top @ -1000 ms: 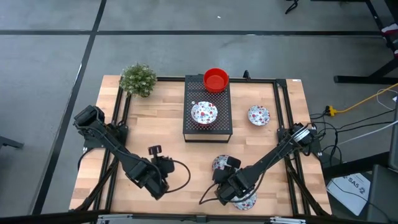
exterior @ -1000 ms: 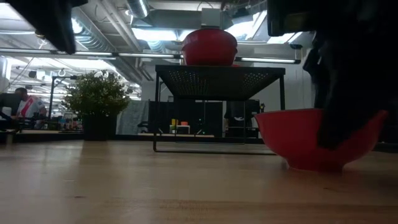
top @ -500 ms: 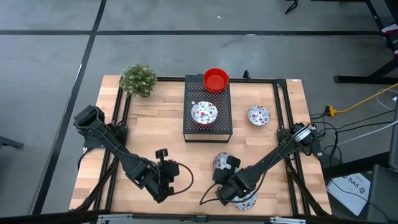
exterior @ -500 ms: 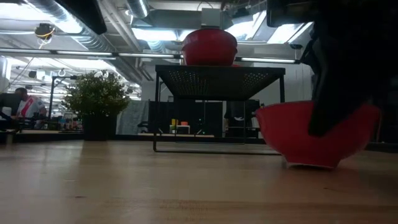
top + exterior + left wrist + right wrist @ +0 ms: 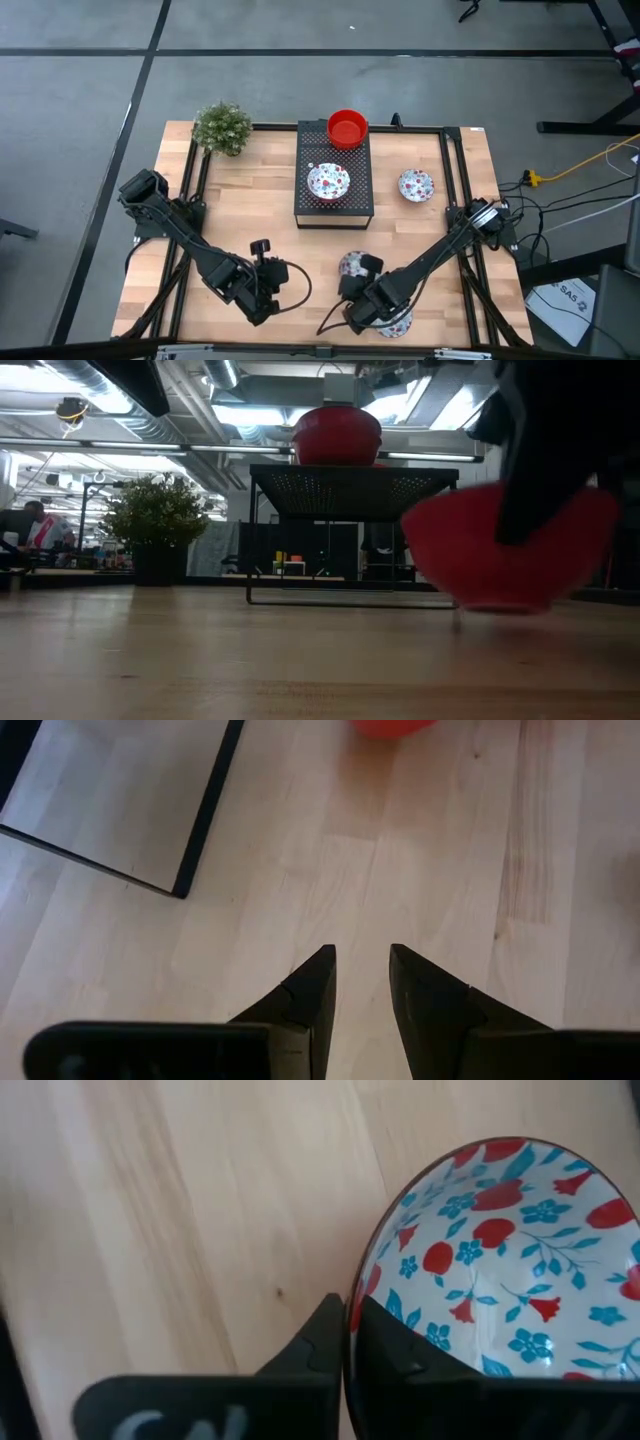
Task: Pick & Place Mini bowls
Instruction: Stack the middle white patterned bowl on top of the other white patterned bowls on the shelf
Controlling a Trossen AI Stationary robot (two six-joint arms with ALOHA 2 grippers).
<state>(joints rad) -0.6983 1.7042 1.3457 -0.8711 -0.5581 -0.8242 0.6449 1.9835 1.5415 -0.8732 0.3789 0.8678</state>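
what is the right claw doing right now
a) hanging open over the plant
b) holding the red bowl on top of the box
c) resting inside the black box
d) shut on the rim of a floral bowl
d, the right claw has its fingers pinched shut on the rim of the floral bowl, one inside and one outside, near the table's front edge.

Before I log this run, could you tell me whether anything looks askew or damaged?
Nothing is spilled or broken. Only the flowered bowl stands out: the right gripper pinches its rim, and it hangs tilted just above the table.
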